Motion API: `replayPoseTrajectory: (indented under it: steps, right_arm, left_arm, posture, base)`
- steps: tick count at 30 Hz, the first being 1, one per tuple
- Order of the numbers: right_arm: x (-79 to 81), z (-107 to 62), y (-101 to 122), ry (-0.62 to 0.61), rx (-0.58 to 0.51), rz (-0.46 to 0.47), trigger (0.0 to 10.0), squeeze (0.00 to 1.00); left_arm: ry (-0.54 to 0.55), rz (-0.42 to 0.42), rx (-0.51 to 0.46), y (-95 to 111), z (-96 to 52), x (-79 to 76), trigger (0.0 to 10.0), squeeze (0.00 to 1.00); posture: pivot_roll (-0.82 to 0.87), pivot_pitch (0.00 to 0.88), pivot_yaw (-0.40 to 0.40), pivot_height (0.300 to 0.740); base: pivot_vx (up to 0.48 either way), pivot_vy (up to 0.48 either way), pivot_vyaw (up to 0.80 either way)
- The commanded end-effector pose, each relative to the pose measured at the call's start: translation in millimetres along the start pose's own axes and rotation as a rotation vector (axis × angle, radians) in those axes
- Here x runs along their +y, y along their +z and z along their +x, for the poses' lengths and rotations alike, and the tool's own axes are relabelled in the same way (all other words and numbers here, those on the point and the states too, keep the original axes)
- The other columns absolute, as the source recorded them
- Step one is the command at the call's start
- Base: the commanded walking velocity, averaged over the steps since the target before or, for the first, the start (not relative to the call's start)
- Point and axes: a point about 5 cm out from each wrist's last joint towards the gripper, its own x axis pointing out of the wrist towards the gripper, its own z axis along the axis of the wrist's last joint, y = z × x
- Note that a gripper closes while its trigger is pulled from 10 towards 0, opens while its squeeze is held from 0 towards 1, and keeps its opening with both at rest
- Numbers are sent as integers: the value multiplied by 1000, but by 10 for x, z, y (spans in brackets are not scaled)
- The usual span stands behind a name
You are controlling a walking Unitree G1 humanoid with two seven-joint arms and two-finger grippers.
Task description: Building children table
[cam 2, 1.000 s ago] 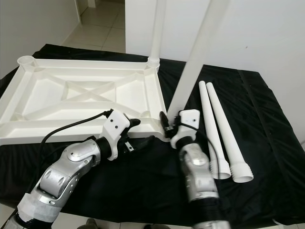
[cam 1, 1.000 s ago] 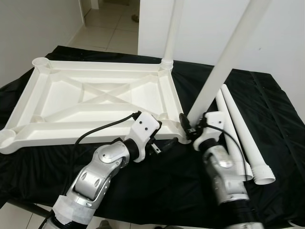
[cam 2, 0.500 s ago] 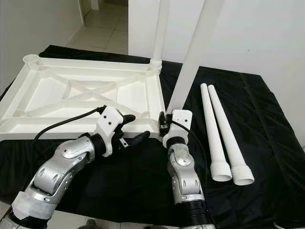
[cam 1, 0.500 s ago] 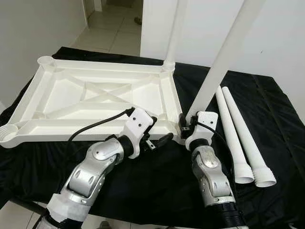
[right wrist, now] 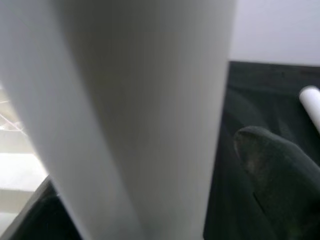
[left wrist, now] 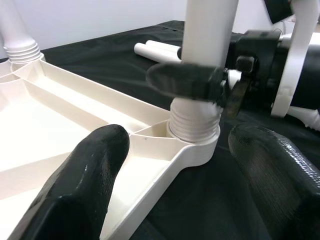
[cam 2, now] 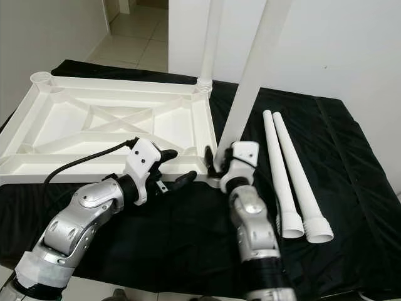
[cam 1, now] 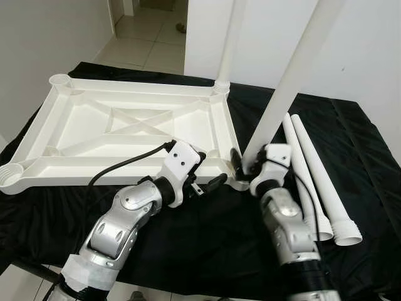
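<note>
The right gripper [cam 1: 243, 164] is open around a leg [cam 1: 289, 81] standing in the near corner socket of the upturned tabletop [cam 1: 125, 135]; the left gripper [left wrist: 185, 165], fingers spread, flanks that socket.

A white ribbed plastic tabletop [cam 1: 125, 132] and white tubular plastic legs [cam 1: 313, 169] are lying against a plain black cloth-covered table [cam 1: 207, 232].

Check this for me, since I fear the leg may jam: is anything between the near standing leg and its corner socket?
Nothing visible. The right claw is open around the leg just above its threaded end, which already sits in the tabletop's near corner socket. The left claw hangs open beside it.
</note>
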Motion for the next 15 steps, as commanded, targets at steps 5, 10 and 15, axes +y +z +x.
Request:
replayPoseTrajectory:
  steps: [5,10,15]
  right_arm:
    - [-77,27,28,154,8,-39,10000,0]
    - [-166,59,-6,331,55,-107,10000,0]
    - [-191,82,-28,436,77,-130,10000,0]
  left_arm:
    - [-20,-2,-12,13,16,3,10000,0]
    - [-16,-2,-15,36,21,19,10000,0]
    - [-15,0,-20,57,29,22,10000,0]
  posture:
    - [150,0,-62,740]
    - [150,5,-58,740]
    - [155,11,-59,740]
  base:
    - [0,0,0]
    - [0,0,0]
    - [0,0,0]
